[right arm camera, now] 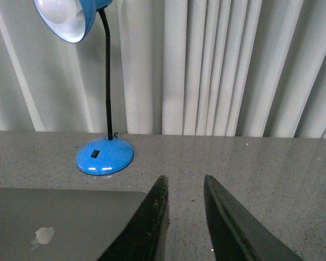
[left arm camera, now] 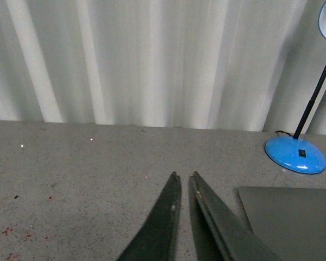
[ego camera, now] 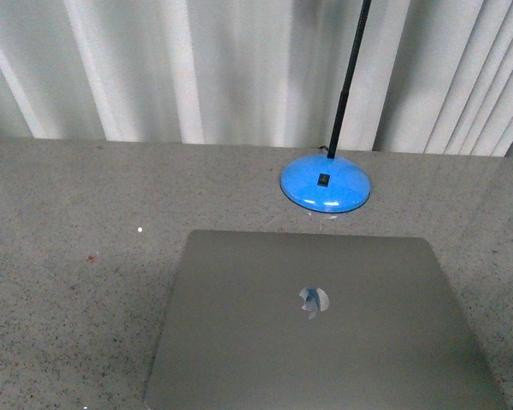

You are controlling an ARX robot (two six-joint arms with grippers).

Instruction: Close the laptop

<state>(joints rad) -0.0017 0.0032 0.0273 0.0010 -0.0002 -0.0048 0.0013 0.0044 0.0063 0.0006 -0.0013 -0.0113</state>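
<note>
Laptop [ego camera: 325, 329] lies shut and flat on the grey speckled table [ego camera: 68, 256], lid up, its shiny logo [ego camera: 313, 301] catching light; it sits near my edge of the table, toward the middle and a little to my right; behind it, just apart from its far edge, stands a blue lamp base [ego camera: 325, 183] with a black stalk [ego camera: 349, 77] rising past pale curtains [ego camera: 197, 68]. Neither of my arms shows in the front view. From my left wrist, my left claw [left arm camera: 183, 175] hangs over bare table with nothing in it, tips nearly together, only a thin slit between them; a corner of the laptop lies off to its right, apart from it. From my right wrist, my right claw [right arm camera: 185, 179] is parted a little wider, a narrow gap, also holding nothing; its left finger [right arm camera: 152, 217] shows just beside the laptop's corner, though I cannot tell whether it touches; the lamp's blue shade [right arm camera: 65, 16] hangs above its base there.
</note>
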